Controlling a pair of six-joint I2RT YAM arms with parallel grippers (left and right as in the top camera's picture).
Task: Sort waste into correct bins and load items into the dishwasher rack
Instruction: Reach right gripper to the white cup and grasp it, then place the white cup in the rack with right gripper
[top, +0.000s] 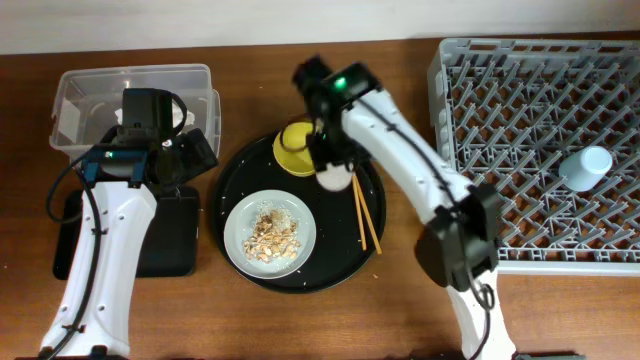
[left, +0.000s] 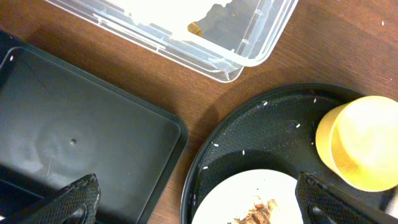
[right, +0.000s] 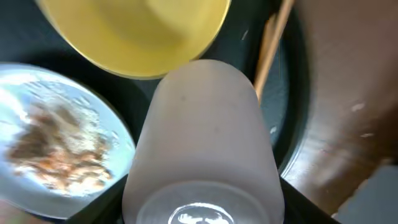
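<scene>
Our right gripper held the smooth white cup. We judged a centred, level squeeze best.

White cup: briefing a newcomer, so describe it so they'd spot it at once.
Find the big round black tray mid-table. Over its far side, just right of the yellow bowl, hangs the white cup, held in the right gripper. It is the only cup there; the light blue cup is off in the rack.

The left arm extends forward, the left gripper spread wide. The right arm reaches forward-left, the right gripper pointing down, closed on the white cup.
</scene>
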